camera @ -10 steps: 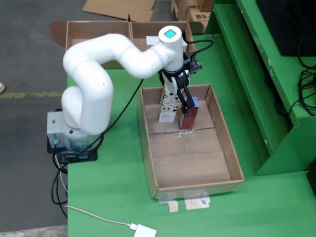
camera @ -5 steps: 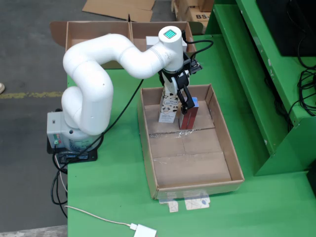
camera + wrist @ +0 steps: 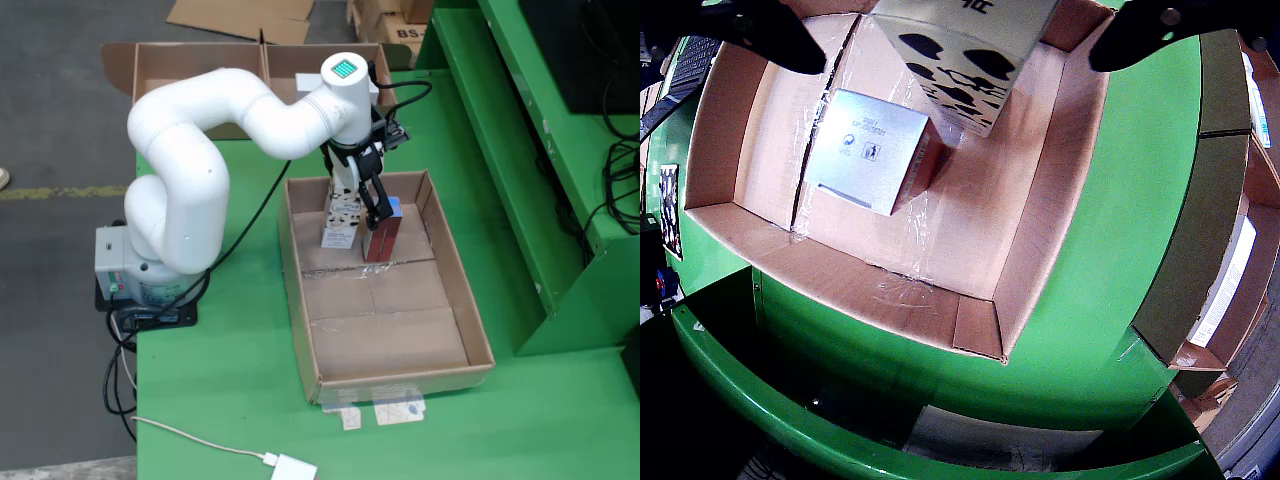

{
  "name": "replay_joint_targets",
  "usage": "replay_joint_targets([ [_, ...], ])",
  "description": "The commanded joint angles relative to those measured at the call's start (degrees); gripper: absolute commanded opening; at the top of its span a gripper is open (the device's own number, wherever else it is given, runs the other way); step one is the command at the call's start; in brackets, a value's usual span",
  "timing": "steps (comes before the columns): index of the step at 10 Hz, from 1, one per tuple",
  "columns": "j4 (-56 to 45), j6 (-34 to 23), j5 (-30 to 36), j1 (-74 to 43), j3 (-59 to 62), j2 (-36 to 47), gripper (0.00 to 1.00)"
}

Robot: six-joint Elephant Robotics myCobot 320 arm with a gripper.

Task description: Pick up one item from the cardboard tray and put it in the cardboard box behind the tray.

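We are looking down with the fixed view at the white arm (image 3: 200, 150) reaching over the far end of the cardboard tray (image 3: 455, 290), and the gripper (image 3: 358, 205) is hanging right over the two items standing there. In the wrist view the two dark fingers (image 3: 770, 35) are sitting wide apart at the top corners, with the white spotted carton (image 3: 965, 50) rising between them. The jaws are spread well open and we are judging them not yet closed on anything, though we cannot tell whether a pad is brushing the carton.

The carton is standing upright at the tray's far end, and we are reading the arm's pose as a lineup to straddle it from above before squeezing. Just beside it the red box (image 3: 381, 238) with the pale top is standing upright too, close enough that one finger is having to fit into the gap between the two. That neighbour is the main thing in the way, and we are thinking a nudge could tip it.

The cardboard box (image 3: 160, 62) behind the tray is waiting open, divided in two. A black cable (image 3: 250, 215) is trailing from the wrist across the green table (image 3: 220, 380).
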Motion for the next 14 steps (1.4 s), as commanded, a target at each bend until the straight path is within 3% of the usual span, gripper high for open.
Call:
replay_joint_targets([
  [1, 0.68, -0.05, 0.25, 0.32, 1.84, 1.02, 0.5],
  [6, 0.68, -0.05, 0.25, 0.32, 1.84, 1.02, 0.0],
  [14, 0.68, -0.05, 0.25, 0.32, 1.84, 1.02, 0.0],
])
